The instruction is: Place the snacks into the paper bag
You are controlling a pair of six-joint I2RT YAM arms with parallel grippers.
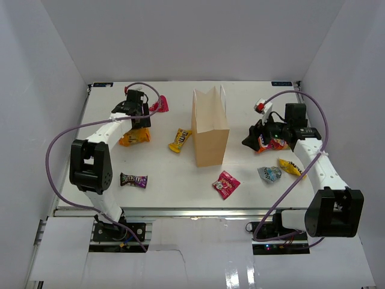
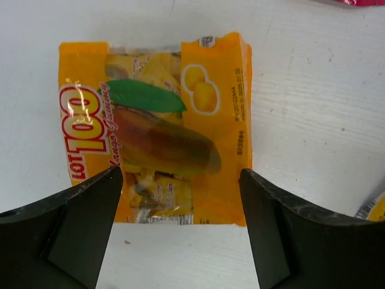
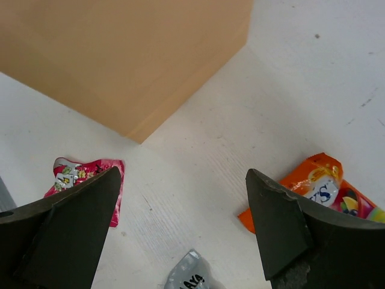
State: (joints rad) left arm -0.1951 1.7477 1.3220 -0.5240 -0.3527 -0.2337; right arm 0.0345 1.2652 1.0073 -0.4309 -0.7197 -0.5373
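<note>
While left gripper [image 2: 180, 180] hangs over the mango packet [image 2: 156, 126] and right gripper [image 3: 183, 174] beside the paper bag [image 3: 120, 54], both with jaws apart and empty, you have 8 snacks [image 1: 225, 183] on the table [image 1: 180, 201] unbagged.

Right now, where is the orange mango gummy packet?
In the top view the mango gummy packet lies on the left side of the table, under the open left claw, with the paper bag to its right.

The orange packet [image 2: 162, 126] reads "LOT 100"; the silvery packet [image 3: 187, 276] "AYA"
</note>
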